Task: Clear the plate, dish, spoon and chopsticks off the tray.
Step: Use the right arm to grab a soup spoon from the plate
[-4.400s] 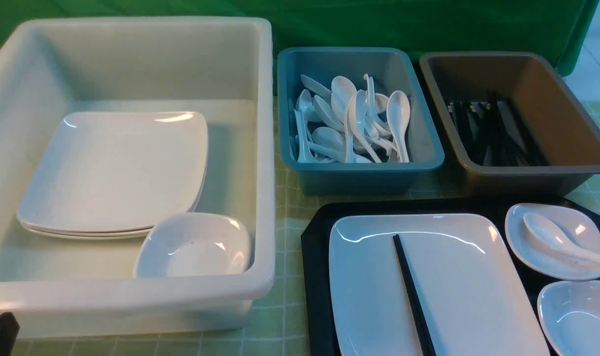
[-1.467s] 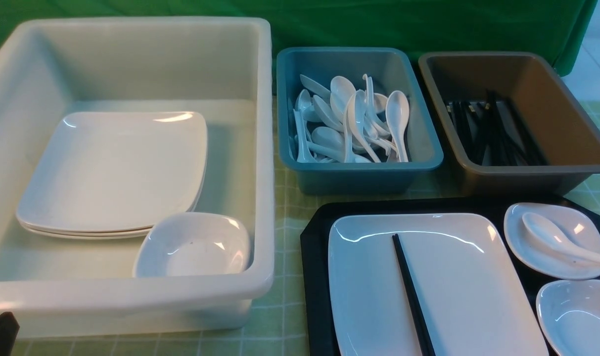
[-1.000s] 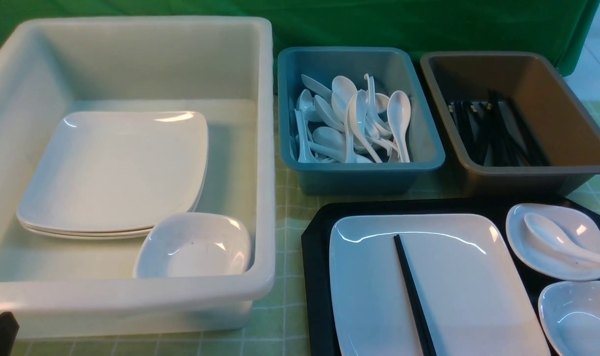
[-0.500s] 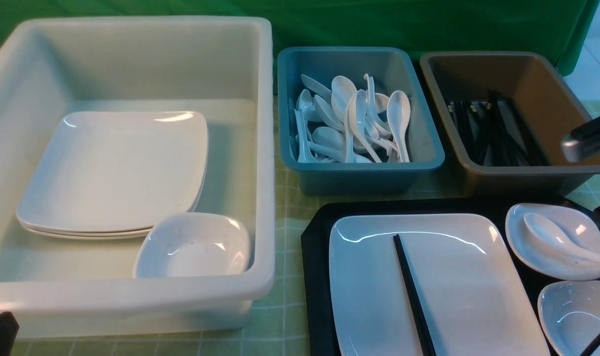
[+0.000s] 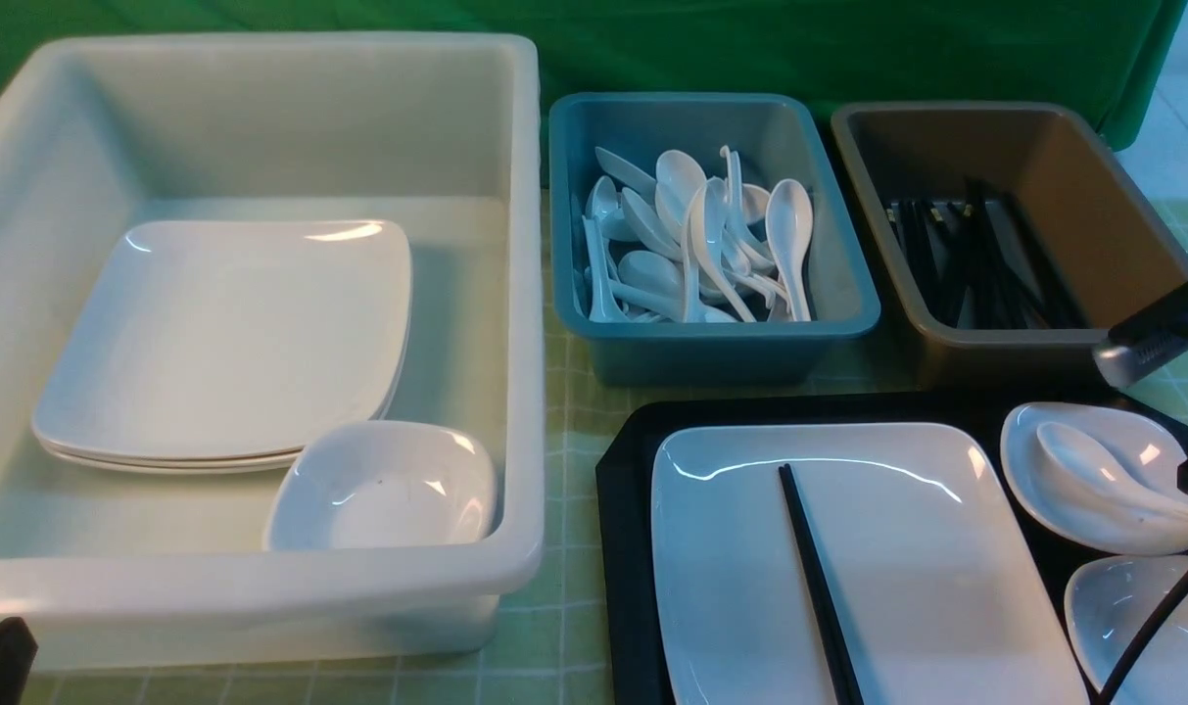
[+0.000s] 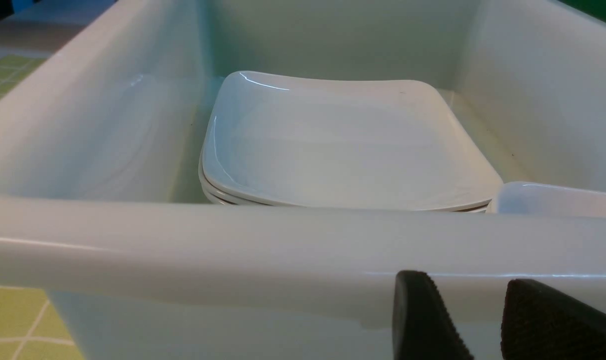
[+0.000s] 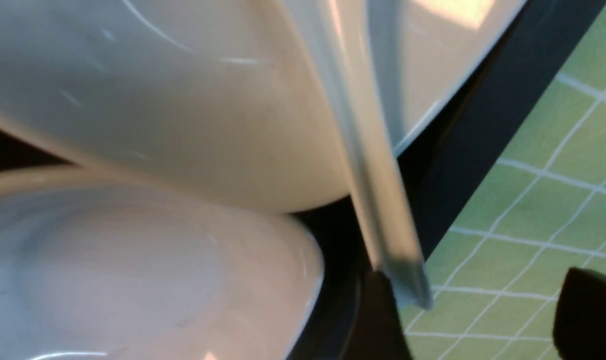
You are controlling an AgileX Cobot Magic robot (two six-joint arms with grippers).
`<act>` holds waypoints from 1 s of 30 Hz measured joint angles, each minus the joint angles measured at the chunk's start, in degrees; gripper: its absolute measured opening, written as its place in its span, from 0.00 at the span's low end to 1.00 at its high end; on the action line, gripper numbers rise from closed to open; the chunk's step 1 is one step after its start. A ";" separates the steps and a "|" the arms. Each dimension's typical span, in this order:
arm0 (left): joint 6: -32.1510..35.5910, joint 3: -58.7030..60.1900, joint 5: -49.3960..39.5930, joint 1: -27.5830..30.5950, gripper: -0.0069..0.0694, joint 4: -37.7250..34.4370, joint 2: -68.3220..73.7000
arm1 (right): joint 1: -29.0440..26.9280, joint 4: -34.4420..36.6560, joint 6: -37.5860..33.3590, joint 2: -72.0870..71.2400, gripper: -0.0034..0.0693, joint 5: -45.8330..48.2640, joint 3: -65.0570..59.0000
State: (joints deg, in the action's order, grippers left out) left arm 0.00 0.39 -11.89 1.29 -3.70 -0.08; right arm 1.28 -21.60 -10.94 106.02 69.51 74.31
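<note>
On my screens the plate [image 5: 907, 548] is a big glossy white rectangle with rounded corners and a shallow rim. It fills the left and middle of the black tray [image 5: 625, 509], whose cut-off far left corner shows. The chopsticks [image 5: 817, 578], thin and black, lie on the plate, running from near its far edge toward the tray's near edge. In the tray's far right corner a small white dish [image 5: 1059, 499] holds the spoon [image 5: 1078, 452], glossy white with a deep oval bowl. Its handle reaches over the dish's rim toward the tray's right edge. A second dish [image 5: 1113, 607] sits just nearer.

My right gripper [image 7: 475, 310] has its jaws spread wide, gripping nothing, with the end of the spoon handle just beside one finger. My left gripper [image 6: 482, 325] hangs in front of the white tub [image 6: 233, 250], jaws apart and empty.
</note>
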 joint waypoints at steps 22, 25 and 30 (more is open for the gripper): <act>0.00 0.00 0.00 0.00 0.39 0.00 0.00 | -0.91 4.97 -2.79 3.42 0.33 -0.37 -0.42; 0.00 0.00 0.00 0.00 0.39 0.00 0.00 | -0.93 5.32 -2.97 3.53 0.23 -0.20 -0.42; 0.00 0.00 0.00 0.00 0.39 0.00 0.00 | -0.93 6.05 -1.66 0.63 0.21 -0.25 -0.53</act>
State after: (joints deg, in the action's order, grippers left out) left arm 0.00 0.39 -11.89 1.29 -3.70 -0.08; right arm 0.36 -15.55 -12.60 106.64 69.26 73.77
